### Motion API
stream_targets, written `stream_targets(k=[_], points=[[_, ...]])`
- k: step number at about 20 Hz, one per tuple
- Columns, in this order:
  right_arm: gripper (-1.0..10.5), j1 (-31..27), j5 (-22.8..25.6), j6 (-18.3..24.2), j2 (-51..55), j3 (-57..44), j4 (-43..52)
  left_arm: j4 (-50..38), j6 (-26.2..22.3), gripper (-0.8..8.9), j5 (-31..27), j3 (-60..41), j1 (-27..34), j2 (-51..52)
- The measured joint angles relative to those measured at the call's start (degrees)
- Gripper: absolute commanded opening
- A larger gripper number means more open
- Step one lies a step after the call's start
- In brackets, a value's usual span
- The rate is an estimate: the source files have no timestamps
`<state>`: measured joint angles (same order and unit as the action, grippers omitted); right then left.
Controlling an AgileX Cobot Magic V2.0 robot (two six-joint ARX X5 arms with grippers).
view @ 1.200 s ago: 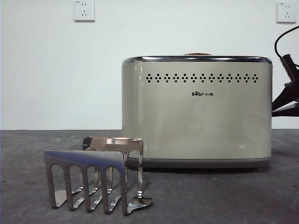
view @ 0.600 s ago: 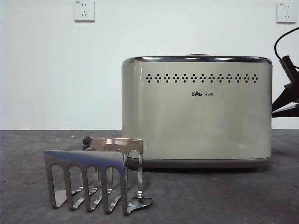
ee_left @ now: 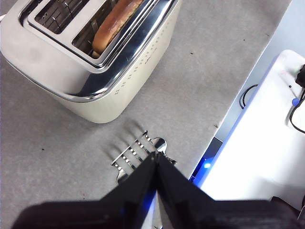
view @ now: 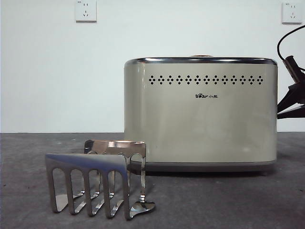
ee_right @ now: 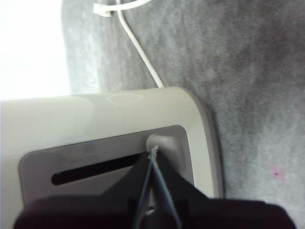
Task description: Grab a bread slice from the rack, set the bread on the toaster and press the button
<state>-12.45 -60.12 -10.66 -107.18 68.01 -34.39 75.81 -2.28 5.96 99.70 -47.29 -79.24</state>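
**Bread sitting deep in the toaster**

The cream toaster (view: 200,114) is standing on the grey bench (view: 228,200), behind the shiny rack (view: 95,183). The slice of bread (ee_left: 114,24) is showing its brown crust in a slot, clear only from the left wrist. The right gripper (ee_right: 153,153), fingers together, is touching the side lever (ee_right: 159,143). The left gripper (ee_left: 156,157), fingers together, is hanging above the rack.
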Motion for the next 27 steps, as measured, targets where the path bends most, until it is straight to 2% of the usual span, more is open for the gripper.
stream_targets(k=[6,13,18,24,27], points=[[-0.1,0.0,3.7,1.5,5.2,2.2,-2.8,0.0,0.0,-0.08,0.0,0.0,0.0,0.0],[-0.1,0.0,6.6,1.9,14.5,10.6,-8.0,0.0,-0.2,-0.08,0.0,0.0,0.0,0.0],[-0.1,0.0,12.7,3.5,23.5,17.7,-14.5,0.0,-0.2,-0.04,0.0,0.0,0.0,0.0],[0.0,0.0,24.0,6.7,31.8,24.8,-22.8,0.0,-0.2,-0.04,0.0,0.0,0.0,0.0],[0.0,0.0,26.8,7.5,34.9,28.6,-26.4,0.0,-0.2,-0.04,0.0,0.0,0.0,0.0]])
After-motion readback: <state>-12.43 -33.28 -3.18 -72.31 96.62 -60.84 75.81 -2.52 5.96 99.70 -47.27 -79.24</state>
